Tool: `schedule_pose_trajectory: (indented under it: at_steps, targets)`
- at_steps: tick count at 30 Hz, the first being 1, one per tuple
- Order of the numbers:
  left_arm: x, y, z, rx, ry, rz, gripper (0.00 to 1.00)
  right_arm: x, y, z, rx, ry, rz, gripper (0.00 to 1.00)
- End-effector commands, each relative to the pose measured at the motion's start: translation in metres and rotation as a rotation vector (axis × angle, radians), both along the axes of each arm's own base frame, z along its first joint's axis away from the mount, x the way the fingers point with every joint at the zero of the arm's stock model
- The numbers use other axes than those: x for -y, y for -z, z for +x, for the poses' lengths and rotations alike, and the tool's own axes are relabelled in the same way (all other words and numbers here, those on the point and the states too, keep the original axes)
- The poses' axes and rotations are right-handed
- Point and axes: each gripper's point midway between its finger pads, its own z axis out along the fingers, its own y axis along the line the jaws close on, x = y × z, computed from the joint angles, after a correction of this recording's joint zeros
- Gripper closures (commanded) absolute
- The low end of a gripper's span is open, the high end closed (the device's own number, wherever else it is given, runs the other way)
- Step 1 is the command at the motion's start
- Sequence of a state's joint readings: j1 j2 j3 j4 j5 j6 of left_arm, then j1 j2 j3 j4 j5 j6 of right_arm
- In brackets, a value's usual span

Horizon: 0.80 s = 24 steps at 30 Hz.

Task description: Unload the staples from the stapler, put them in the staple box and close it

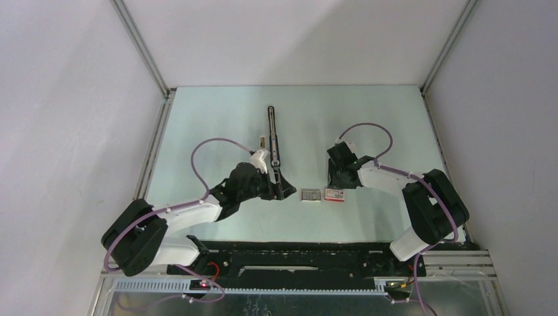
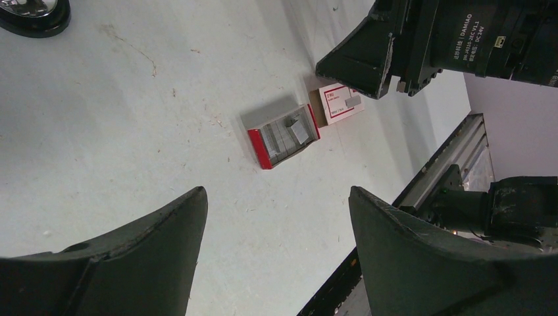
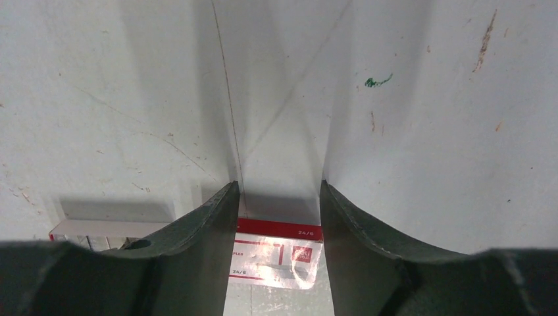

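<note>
The stapler [image 1: 273, 135] is a long thin black bar lying lengthwise at the table's middle; its rounded end shows at the top left of the left wrist view [image 2: 33, 16]. A short narrow strip [image 1: 262, 143], apparently the staples, lies just left of the bar. My left gripper [image 1: 281, 187] is at the bar's near end. In its wrist view [image 2: 276, 191] it is open and empty over bare table. My right gripper [image 1: 334, 176] is open and empty in its wrist view [image 3: 278, 184], down at the table with its fingers closing on either side of the red-and-white box.
A red-and-white staple box [image 1: 335, 194] [image 2: 339, 104] [image 3: 279, 253] and its grey tray [image 1: 310, 195] [image 2: 283, 135] lie side by side near the front middle. My right gripper is down at the box. Walls close in the table's left, right and back.
</note>
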State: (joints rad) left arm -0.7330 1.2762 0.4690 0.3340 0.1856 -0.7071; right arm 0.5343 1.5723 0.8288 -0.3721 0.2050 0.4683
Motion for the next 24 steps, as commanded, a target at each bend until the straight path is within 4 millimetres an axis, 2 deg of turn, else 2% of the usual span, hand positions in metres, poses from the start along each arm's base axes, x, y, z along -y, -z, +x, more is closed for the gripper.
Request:
schedule_pose_trajectory:
  at_steps: [1,24]
  targets:
    - [-0.0027,-0.0001,-0.0008,0.022,-0.006,0.002,0.16,-0.0071,-0.0114,0.0057,0.028,-0.029,-0.004,0.43]
    - [-0.0032,0.0009,-0.0015,0.02,-0.002,0.006,0.16,-0.0145,-0.0193,0.0017,0.026,-0.055,0.038,0.47]
